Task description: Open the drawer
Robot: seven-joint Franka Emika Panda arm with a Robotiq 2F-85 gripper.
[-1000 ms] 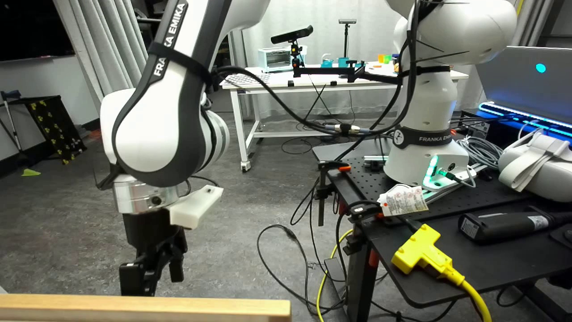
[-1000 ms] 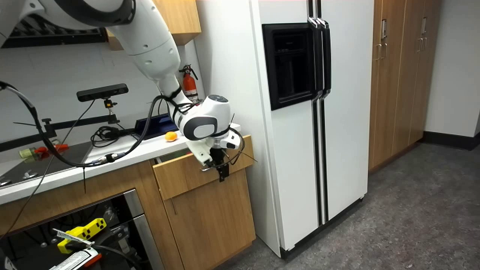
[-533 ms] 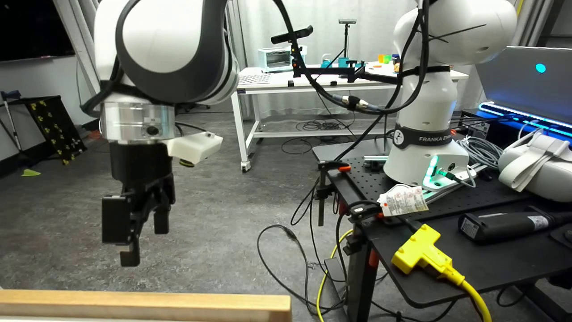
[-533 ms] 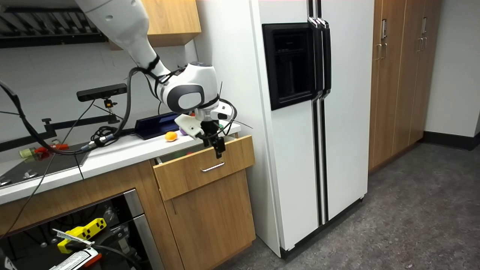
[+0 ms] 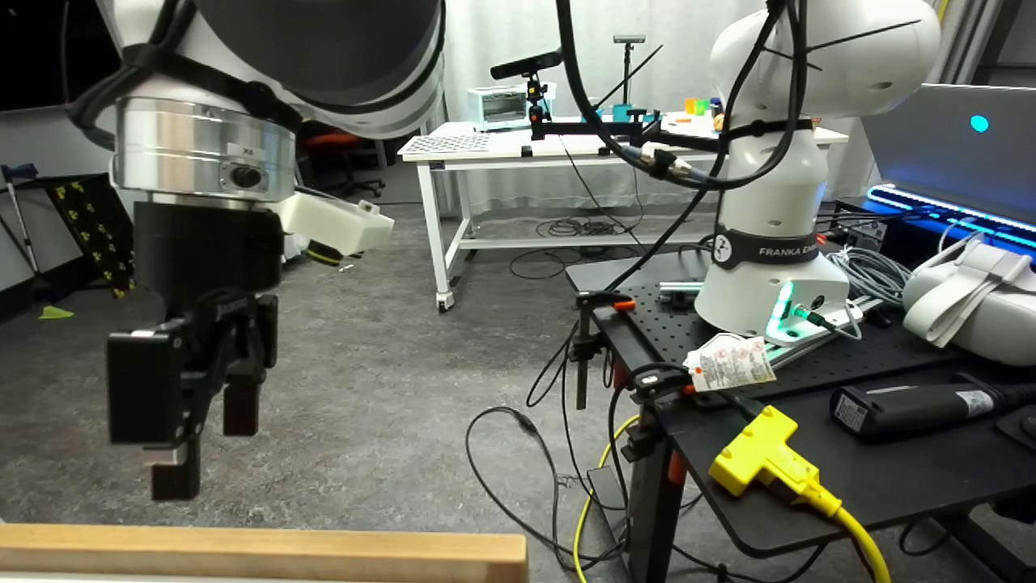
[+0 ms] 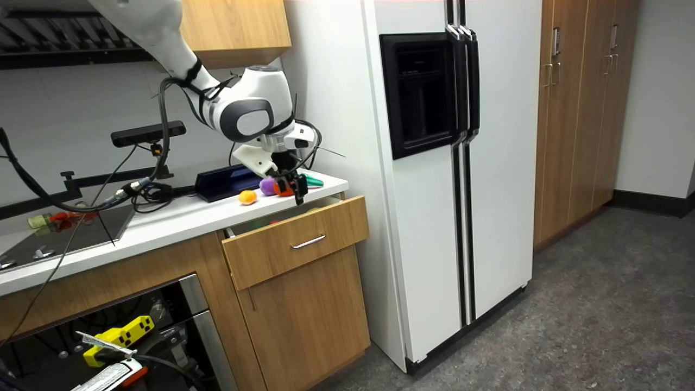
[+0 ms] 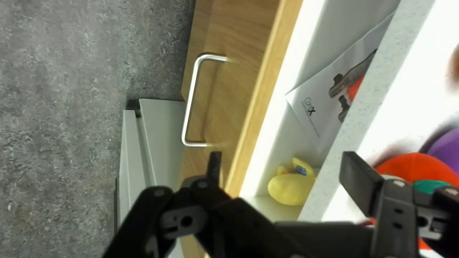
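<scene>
The drawer (image 6: 296, 244) stands partly open under the white counter, with a wooden front and a metal handle (image 6: 308, 242). In the wrist view its wooden rim (image 7: 263, 93) and white inside show, with the handle (image 7: 192, 96) on its outer face. Its rim (image 5: 259, 544) also crosses the bottom of an exterior view. My gripper (image 7: 285, 172) is open, holds nothing, and is apart from the handle. It hangs above the drawer and the counter edge in an exterior view (image 6: 293, 193); it also shows above the rim in an exterior view (image 5: 208, 441).
A yellow toy (image 7: 291, 188) and a printed sheet (image 7: 312, 107) lie in the drawer. An orange ball-like thing (image 6: 247, 197), a purple thing (image 6: 267, 187) and a dark blue box (image 6: 225, 182) stand on the counter (image 6: 179, 217). A white fridge (image 6: 336, 136) stands right beside the drawer.
My gripper has risen from in front of the drawer, beside the handle, and moved back over the drawer toward the counter. The drawer stays open by about the same amount.
</scene>
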